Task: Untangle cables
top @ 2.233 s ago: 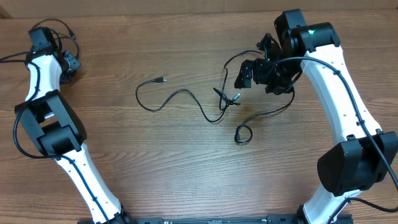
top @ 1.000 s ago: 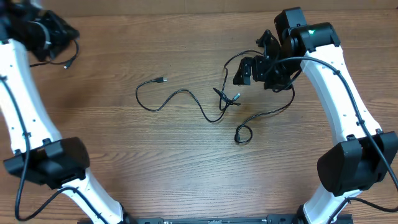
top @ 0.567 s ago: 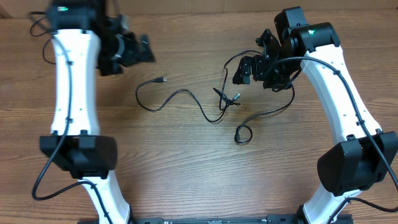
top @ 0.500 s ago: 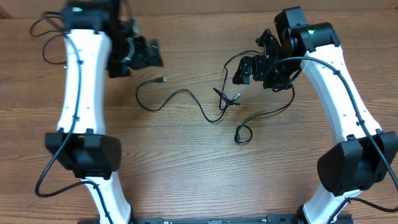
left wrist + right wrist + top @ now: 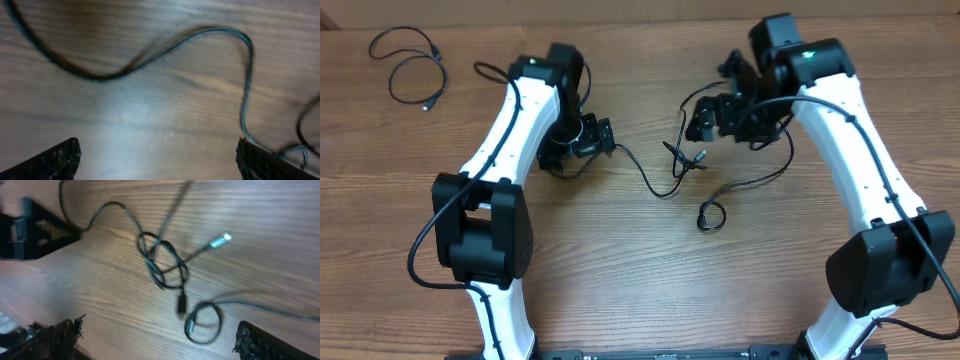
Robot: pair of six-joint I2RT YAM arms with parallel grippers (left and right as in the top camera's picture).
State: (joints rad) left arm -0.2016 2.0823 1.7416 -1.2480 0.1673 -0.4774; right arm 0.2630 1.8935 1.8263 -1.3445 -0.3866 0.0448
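Currently mid-untangle: one cable point(image 5: 412, 68) lies apart far left, knot point(image 5: 686, 160) unsolved. Left hand point(image 5: 592, 136) wide, empty, over strand point(image 5: 105, 77). Right hand point(image 5: 718, 112) wide above knot. Next, probably: pinch strand, draw away from knot.

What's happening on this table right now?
Cable untangling is under way. One thin black cable lies coiled apart at the far left corner. The left hand, open, hangs over the long loose strand. The right hand, open, hovers above the knot in the middle. Neither holds anything.
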